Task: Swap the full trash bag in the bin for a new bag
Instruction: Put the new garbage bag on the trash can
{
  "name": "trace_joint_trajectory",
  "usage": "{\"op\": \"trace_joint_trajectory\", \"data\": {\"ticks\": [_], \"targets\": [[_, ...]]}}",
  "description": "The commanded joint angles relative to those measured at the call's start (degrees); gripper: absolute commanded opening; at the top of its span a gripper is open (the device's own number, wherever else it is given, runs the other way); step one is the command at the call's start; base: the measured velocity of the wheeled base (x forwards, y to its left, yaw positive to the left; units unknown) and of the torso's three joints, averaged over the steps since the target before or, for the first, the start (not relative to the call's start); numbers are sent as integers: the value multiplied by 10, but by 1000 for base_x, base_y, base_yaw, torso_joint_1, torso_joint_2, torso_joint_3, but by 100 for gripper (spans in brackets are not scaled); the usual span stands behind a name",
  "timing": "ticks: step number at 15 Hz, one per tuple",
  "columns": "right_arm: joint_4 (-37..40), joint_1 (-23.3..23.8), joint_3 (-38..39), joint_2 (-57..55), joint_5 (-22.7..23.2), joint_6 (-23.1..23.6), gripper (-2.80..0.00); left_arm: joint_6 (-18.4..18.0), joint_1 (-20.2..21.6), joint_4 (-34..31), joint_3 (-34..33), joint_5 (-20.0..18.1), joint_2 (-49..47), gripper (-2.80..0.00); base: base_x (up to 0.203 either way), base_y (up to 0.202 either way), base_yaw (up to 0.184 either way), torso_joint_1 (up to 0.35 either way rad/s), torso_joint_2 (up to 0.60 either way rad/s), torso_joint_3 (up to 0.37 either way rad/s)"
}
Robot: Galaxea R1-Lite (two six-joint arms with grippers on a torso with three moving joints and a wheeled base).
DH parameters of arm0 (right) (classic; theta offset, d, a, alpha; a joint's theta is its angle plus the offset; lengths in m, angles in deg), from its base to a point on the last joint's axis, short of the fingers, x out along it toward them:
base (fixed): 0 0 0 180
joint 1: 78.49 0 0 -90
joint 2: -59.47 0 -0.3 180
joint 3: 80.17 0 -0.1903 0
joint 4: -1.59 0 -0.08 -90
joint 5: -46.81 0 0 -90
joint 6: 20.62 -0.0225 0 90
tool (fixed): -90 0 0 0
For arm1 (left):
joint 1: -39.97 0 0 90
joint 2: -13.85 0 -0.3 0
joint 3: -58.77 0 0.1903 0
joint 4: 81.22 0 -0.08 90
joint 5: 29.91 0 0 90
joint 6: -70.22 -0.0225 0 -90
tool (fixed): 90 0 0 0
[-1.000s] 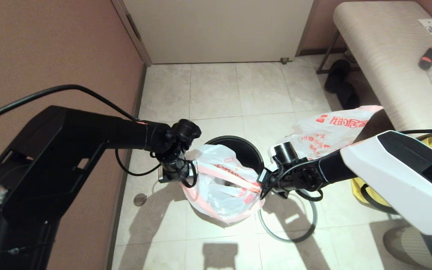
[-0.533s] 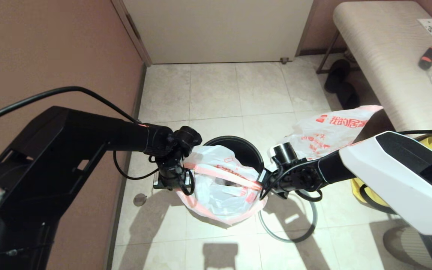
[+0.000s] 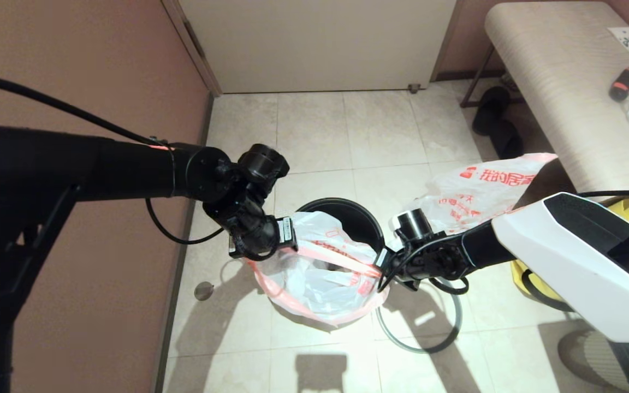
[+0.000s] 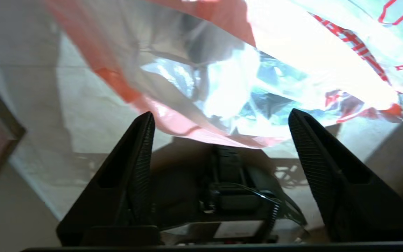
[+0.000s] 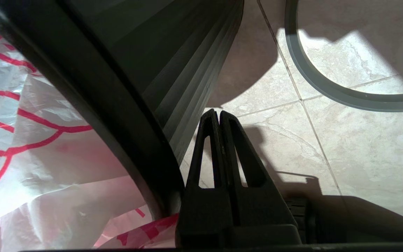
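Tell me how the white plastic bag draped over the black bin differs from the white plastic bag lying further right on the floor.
The thin white pink-edged bag on the round black bin is spread open over its rim; the printed white bag beside the bench lies bunched on the floor. The bin bag's edge is pinched by the right gripper; the floor bag is untouched. Both are translucent white with red print.

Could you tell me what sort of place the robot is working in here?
Probably a home or guest-room entryway: a pale tiled floor runs to a closed door, dark slippers sit beside a cushioned bench, and a small black bin stands on the tiles.
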Motion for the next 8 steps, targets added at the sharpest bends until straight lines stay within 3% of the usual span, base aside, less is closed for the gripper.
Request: {"op": "trace_joint_trajectory", "data": {"ticks": [1, 2, 8], "targets": [[0, 1, -1, -3, 0, -3, -280, 5, -5, -3, 11, -7, -20, 0, 0, 0, 0, 0, 0, 0], [0, 1, -1, -3, 0, -2, -280, 15, -6, -3, 18, -10, -28, -280, 0, 0, 0, 0, 0, 0], [0, 1, -1, -5, 0, -2, -280, 19, -6, -14, 25, 6, -89, -280, 0, 0, 0, 0, 0, 0]]}}
